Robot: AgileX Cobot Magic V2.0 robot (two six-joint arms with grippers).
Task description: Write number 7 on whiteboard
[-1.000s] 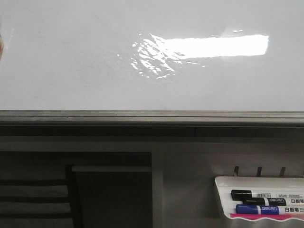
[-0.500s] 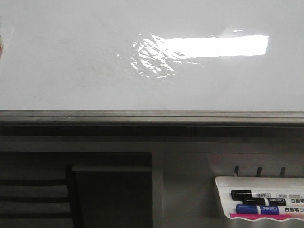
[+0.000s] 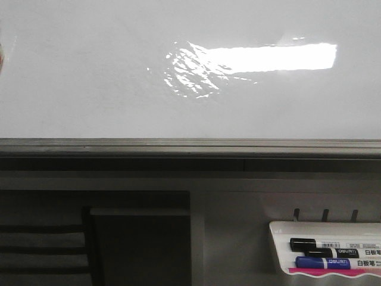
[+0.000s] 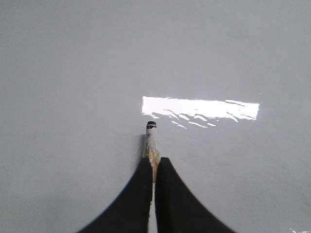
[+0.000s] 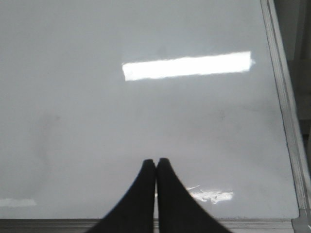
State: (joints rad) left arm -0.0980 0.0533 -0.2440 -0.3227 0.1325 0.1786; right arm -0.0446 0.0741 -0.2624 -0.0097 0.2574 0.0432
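The glossy whiteboard (image 3: 89, 71) fills the upper front view, its grey edge rail (image 3: 190, 146) below it and bright glare on its face. No number 7 shows on it in any view. In the left wrist view my left gripper (image 4: 153, 162) is shut on a marker (image 4: 151, 138) whose black tip points at the whiteboard (image 4: 73, 73) just below the glare. In the right wrist view my right gripper (image 5: 156, 162) is shut with nothing in it, above the whiteboard (image 5: 73, 121). Neither gripper shows in the front view.
A small white tray (image 3: 327, 253) at the lower right of the front view holds a black marker (image 3: 324, 245) and a blue marker (image 3: 324, 263). The board's grey frame (image 5: 284, 111) runs along one side in the right wrist view.
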